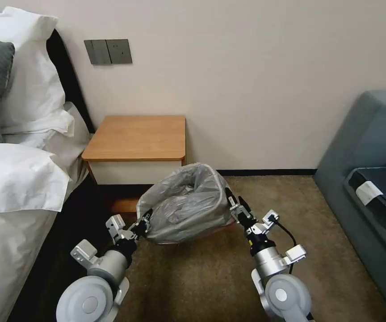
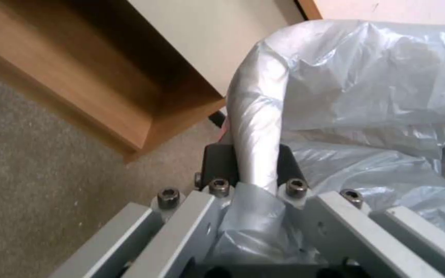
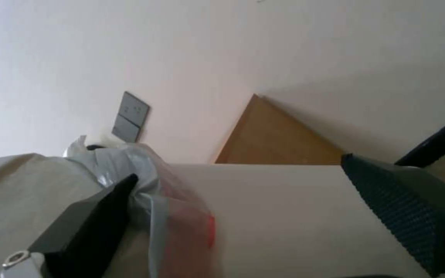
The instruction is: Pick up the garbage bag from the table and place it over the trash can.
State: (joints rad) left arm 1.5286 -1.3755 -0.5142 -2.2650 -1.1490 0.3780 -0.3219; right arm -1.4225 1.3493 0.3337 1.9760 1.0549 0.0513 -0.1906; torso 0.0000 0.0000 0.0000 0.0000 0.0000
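Observation:
The grey translucent garbage bag (image 1: 186, 203) is draped over the trash can, which stands on the carpet in front of the table (image 1: 135, 136). The bag's mouth is open upward. My left gripper (image 1: 144, 220) is at the bag's left edge. In the left wrist view, my left gripper (image 2: 251, 150) is shut on the bag-wrapped rim (image 2: 256, 116). My right gripper (image 1: 231, 201) is at the bag's right side. The right wrist view shows my right gripper (image 3: 238, 168) open, its fingers (image 3: 94, 224) wide apart across the trash can's cream wall (image 3: 284, 216), where the bag's reddish edge (image 3: 181, 216) hangs.
A bed with white pillows (image 1: 18, 179) lies to the left. A blue-grey sofa (image 1: 371, 147) stands to the right. The wall with a switch plate (image 1: 108, 51) is behind the table. Open brown carpet (image 1: 193, 281) lies between my arms.

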